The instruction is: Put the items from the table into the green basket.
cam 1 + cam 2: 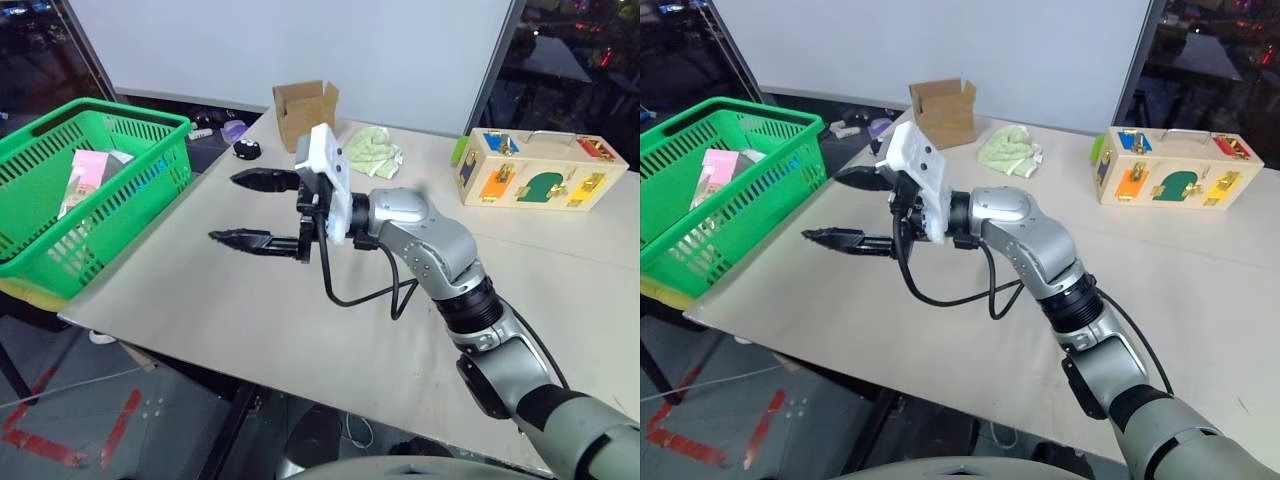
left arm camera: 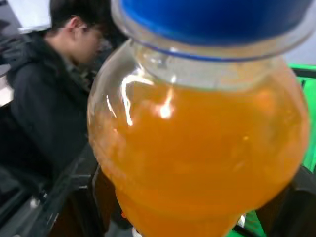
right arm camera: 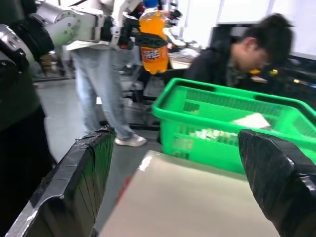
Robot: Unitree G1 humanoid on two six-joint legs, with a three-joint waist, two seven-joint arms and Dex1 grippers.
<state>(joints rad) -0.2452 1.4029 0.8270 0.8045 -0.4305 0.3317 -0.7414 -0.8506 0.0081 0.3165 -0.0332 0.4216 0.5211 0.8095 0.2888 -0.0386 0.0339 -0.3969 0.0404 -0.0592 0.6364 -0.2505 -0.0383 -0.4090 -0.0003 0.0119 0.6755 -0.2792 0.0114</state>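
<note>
Two grippers: one of mine grips a bottle, the other holds nothing.
Left gripper [image 3: 150, 40]: clamped around the orange-drink bottle [image 3: 154, 37], black fingers pressed against its sides at the middle; seen from my right wrist, it holds the bottle upright in the air, off to the side of the basket and higher than its rim.
Bottle up close: in my left wrist view the blue cap [image 2: 212, 19] sits on a clear shoulder above the orange drink, with dark fingers on either side of the body lower down.
Right gripper [image 1: 252, 208]: spread wide, gripping nothing, its two black fingers [image 1: 262, 179] pointing toward the basket side, hovering above the table [image 1: 300, 320] near the edge.
Green basket [image 1: 120, 215]: stands just beside the table's edge on my left, its rim well above the tabletop.
Pink carton [image 1: 84, 176]: already lying inside the basket, leaning against a lattice wall; something white or pale lies next to it, too unclear to name.
Other things on the table: a small open cardboard box [image 1: 305, 112] near the far edge, a crumpled pale green cloth [image 1: 372, 150] beside it, and a wooden box with coloured latches [image 1: 540, 168] well apart on my right.
Small dark round thing [image 1: 246, 149]: rests near the cardboard box; I cannot tell what it is.
Person [image 3: 237, 54]: in a dark jacket, behind the basket, head bent down.
Second person [image 3: 106, 89]: standing further off in light trousers.
</note>
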